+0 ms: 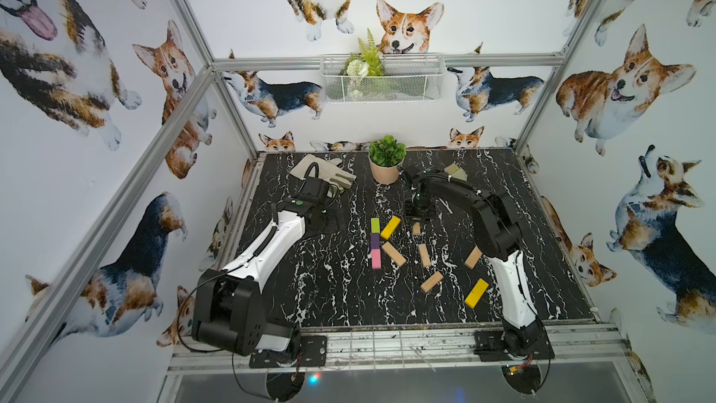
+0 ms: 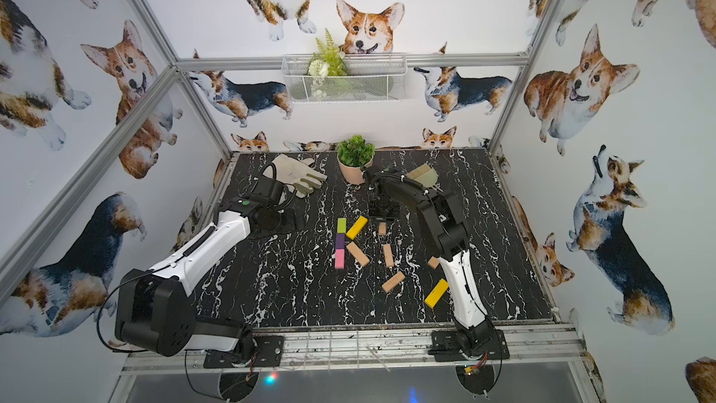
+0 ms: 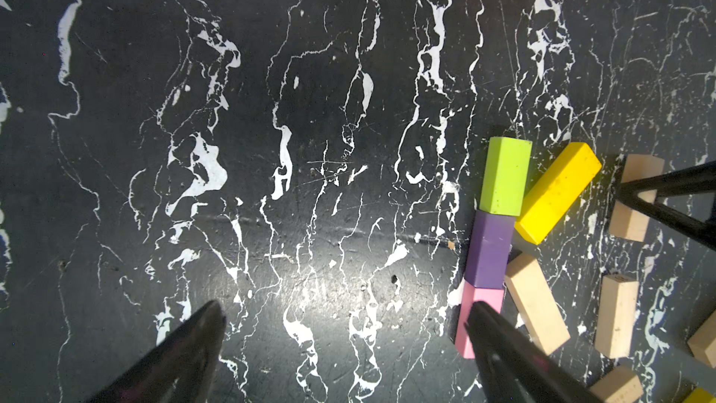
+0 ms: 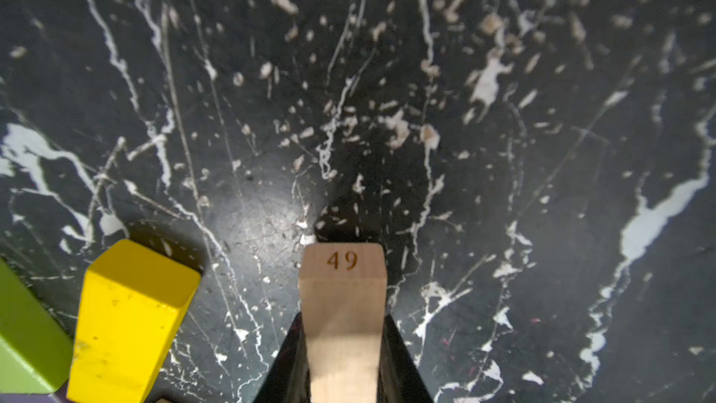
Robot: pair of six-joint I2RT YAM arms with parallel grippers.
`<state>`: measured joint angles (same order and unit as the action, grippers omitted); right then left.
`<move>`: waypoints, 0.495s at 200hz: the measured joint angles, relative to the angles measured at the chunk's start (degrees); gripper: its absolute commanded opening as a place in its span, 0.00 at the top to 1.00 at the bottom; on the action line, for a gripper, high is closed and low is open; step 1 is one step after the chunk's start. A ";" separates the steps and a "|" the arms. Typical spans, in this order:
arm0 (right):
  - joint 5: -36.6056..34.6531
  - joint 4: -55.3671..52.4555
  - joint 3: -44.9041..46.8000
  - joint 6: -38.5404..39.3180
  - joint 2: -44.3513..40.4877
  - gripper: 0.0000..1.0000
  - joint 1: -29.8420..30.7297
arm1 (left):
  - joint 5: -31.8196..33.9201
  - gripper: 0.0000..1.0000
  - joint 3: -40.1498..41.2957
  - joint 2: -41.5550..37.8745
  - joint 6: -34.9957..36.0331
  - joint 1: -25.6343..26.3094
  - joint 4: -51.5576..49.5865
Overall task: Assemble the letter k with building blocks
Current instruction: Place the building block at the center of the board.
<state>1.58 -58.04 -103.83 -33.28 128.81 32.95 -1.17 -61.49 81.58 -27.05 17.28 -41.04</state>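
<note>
Clamping the numbered tan block (image 1: 416, 229) by its long sides, the right hand (image 1: 417, 222) holds it in both top views just beside the slanted yellow block (image 1: 390, 227); the held block's long axis runs front to back, roughly parallel to the column of lime green block (image 1: 375, 225), purple block (image 1: 375, 242) and pink block (image 1: 376, 258) laid end to end. The left hand (image 1: 336, 222) hangs on the other side of that column, well apart from the held block. From the left wrist, its fingers (image 3: 186, 354) are spread wide with bare worktop (image 3: 310, 110) between them, one fingertip overlapping the pink block, and a slanted tan block (image 3: 536, 300) angles off the purple one. From the right wrist, the numbered block points straight out from between the black fingers (image 4: 399, 377), "49" on its far end, the yellow block just beside it; whether it touches the worktop I cannot tell
</note>
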 measured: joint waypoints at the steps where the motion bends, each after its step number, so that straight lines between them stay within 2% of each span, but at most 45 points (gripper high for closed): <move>1: 0.00 0.00 0.00 0.00 0.00 0.80 0.00 | 0.00 0.00 0.00 0.02 0.00 0.00 0.00; 34: 0.00 0.00 0.07 0.13 0.33 0.78 -0.35 | -0.02 0.01 0.00 0.15 -0.15 0.00 0.02; 63: 0.46 -0.04 -0.07 0.24 0.55 0.73 -0.66 | -0.04 0.01 0.02 0.17 -0.15 0.00 0.07; 99: 1.25 -0.04 -0.22 0.42 0.68 0.57 -0.70 | -0.22 0.00 0.02 0.26 -0.17 0.00 0.31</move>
<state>2.83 -58.08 -104.05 -32.86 129.49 32.25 -1.39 -61.47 81.84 -27.22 17.28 -40.73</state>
